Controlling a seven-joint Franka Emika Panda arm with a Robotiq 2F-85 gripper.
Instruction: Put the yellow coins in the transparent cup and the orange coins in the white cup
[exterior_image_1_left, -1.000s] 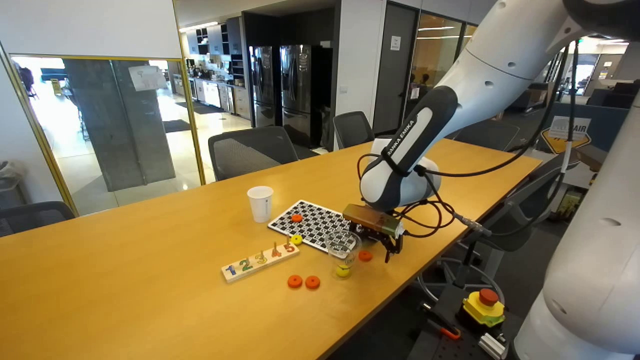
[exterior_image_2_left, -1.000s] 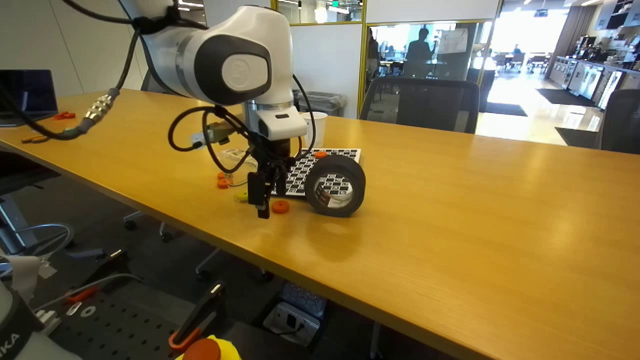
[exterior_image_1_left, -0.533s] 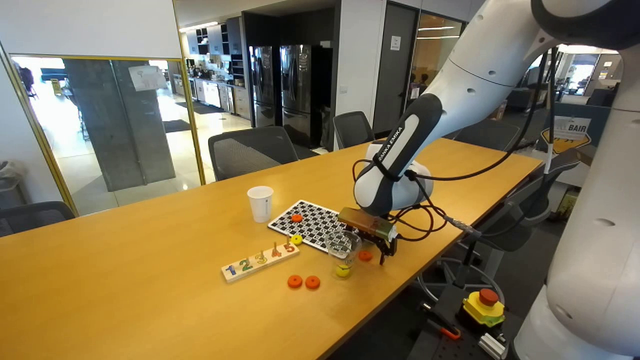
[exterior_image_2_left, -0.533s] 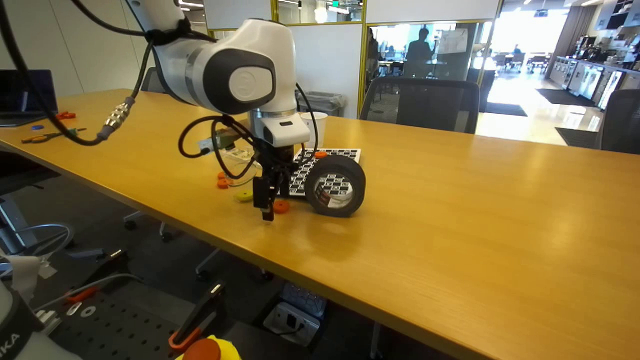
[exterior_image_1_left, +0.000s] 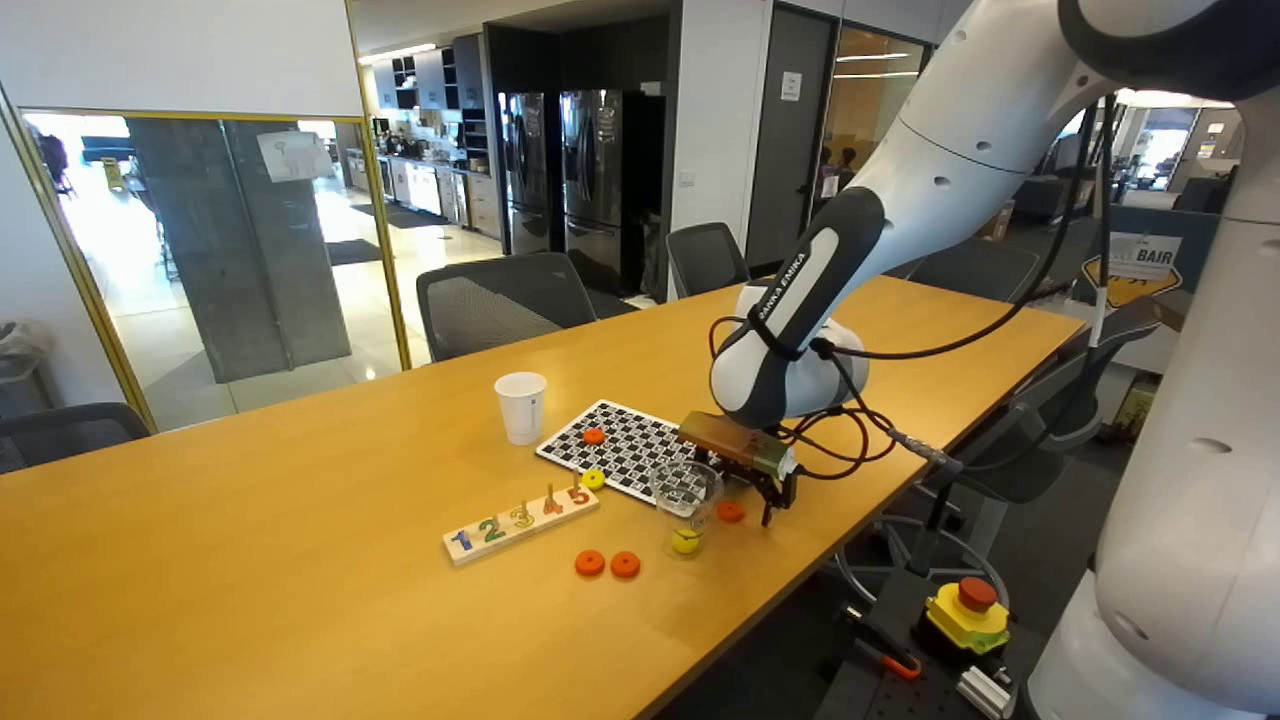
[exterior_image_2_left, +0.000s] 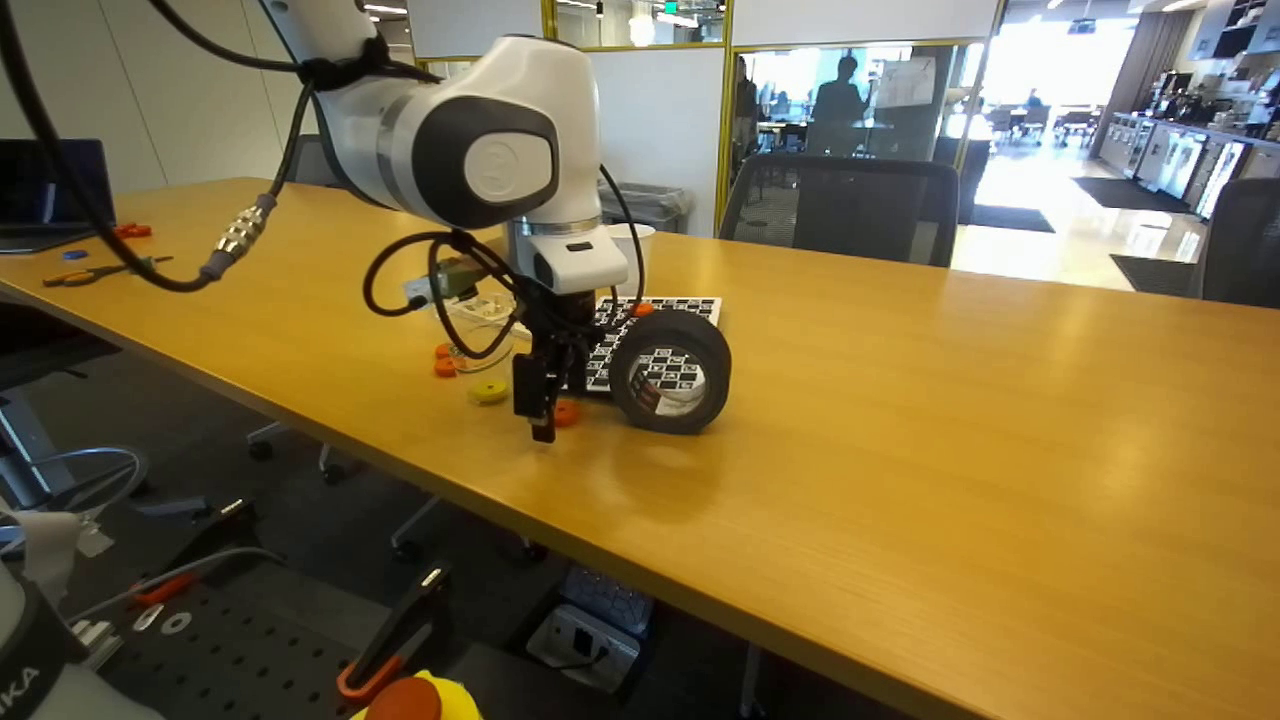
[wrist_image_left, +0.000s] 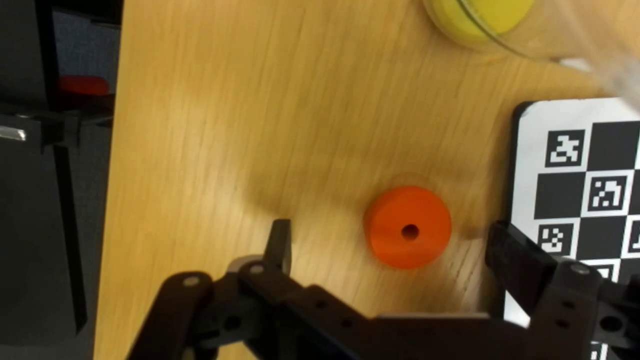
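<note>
– Brought the black two-fingered gripper (exterior_image_2_left: 560, 410) slightly across since a second ago, in an exterior view, to partly cover a flat round orange disc (exterior_image_2_left: 568, 413) on the honey-coloured wooden desk (exterior_image_2_left: 900, 450).
– Anything to mind?
– Yes, a thick black roll of tape (exterior_image_2_left: 671, 371), standing on its rim near the disc.
– And the goal?
– Find, in an exterior view, the tapered white cup (exterior_image_1_left: 520, 410), upright just beside the flat black-and-white checkered board (exterior_image_1_left: 640, 455): to judge by the task, right for orange. Note also the clear plastic cup (exterior_image_1_left: 688, 512) near the gripper, apparently with a yellow disc (exterior_image_1_left: 685, 541) inside. Leave for later a second yellow disc (exterior_image_1_left: 593, 480) at the board's edge, another orange disc (exterior_image_1_left: 593, 437) on the board and two more orange discs (exterior_image_1_left: 590, 563) side by side on the desk.
– And in the wrist view?
– See fingers (wrist_image_left: 279, 245) well apart, holding nothing, with that first disc between but off-centre, closer to the finger at the board's edge. Fingertips are low above the desk.
– How to grasp well?
– Centre over the disc, keeping that finger off the board. Lower almost to the desk, then close slowly and squarely on the disc's sides; likely to skid or tilt if pinched too high. Lift straight up and carry around the clear cup, not over it.
</note>
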